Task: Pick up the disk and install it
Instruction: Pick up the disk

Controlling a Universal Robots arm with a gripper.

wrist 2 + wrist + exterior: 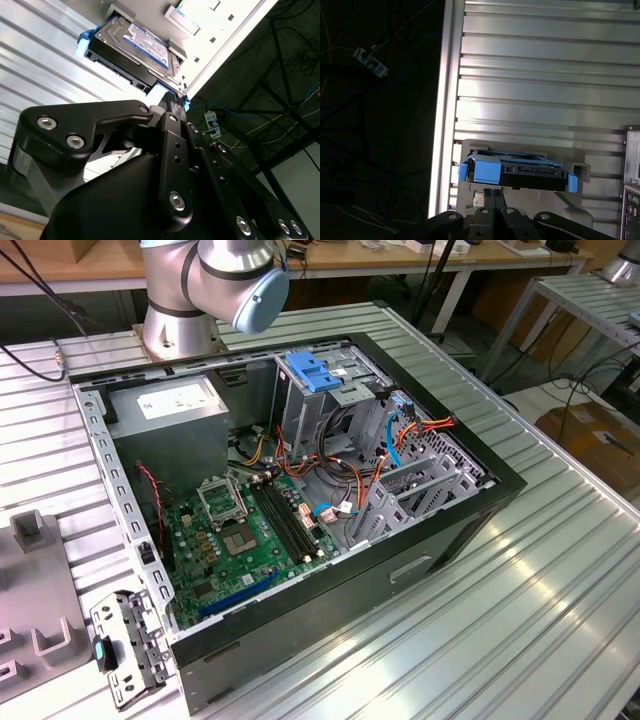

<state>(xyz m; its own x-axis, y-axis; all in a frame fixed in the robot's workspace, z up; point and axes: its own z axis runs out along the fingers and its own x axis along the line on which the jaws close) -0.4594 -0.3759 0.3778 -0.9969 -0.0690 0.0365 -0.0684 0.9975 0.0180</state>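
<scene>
The disk is a dark metal drive with a white-and-blue label and blue side rails. It stands on edge in a grey holder on the ribbed metal table, close to the table's edge. In the first wrist view the disk shows end-on, with a blue rail piece at each end. My gripper is some way above the disk. Its black fingers stand pressed together, their tips above the blue rail. They do not pinch any part of it.
In the exterior view an open computer case lies on the table beside the arm's base. It holds a drive cage with a blue caddy, a grey power supply, a green motherboard and loose cables. Beyond the table edge is dark floor with cables.
</scene>
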